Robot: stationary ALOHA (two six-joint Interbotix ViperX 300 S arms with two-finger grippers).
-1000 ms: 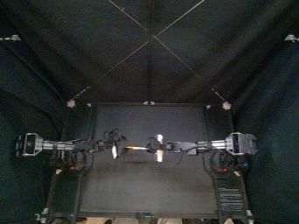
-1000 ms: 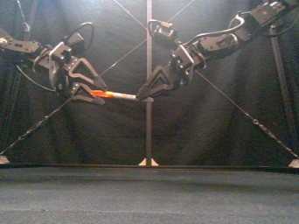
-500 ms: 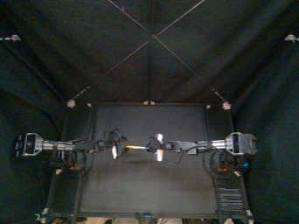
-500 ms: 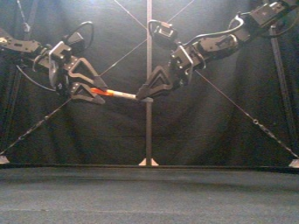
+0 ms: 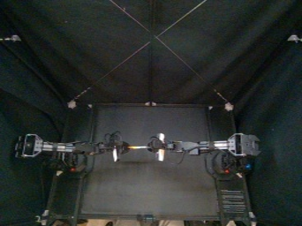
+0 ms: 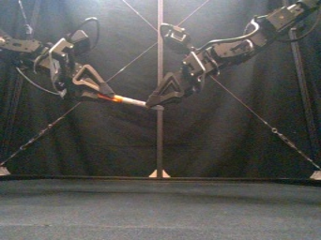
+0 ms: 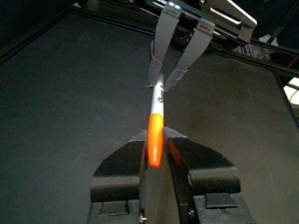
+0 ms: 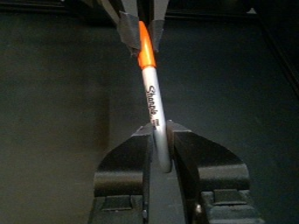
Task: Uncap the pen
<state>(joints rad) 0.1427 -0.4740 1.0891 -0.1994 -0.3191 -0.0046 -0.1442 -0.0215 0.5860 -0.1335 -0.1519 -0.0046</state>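
A marker pen (image 6: 130,99) hangs level in mid-air high above the table, held at both ends. Its orange cap (image 6: 115,97) sits in my left gripper (image 6: 98,93), which is shut on it. The pale barrel (image 6: 141,102) runs into my right gripper (image 6: 156,102), shut on it. In the left wrist view the orange cap (image 7: 155,147) lies between my jaws and the barrel (image 7: 156,103) points to the right gripper (image 7: 176,54). The right wrist view shows the printed barrel (image 8: 151,98) and the cap (image 8: 143,48) joined to it. From above, the pen (image 5: 137,150) spans both grippers.
The black table (image 5: 147,190) lies far below the pen, with the back curtain behind. Both arms slope down and in from their sides and meet near the table's middle.
My left gripper has drawn a little to the left and up, and slightly less of the pen shows between the two grippers. The right gripper has held still.
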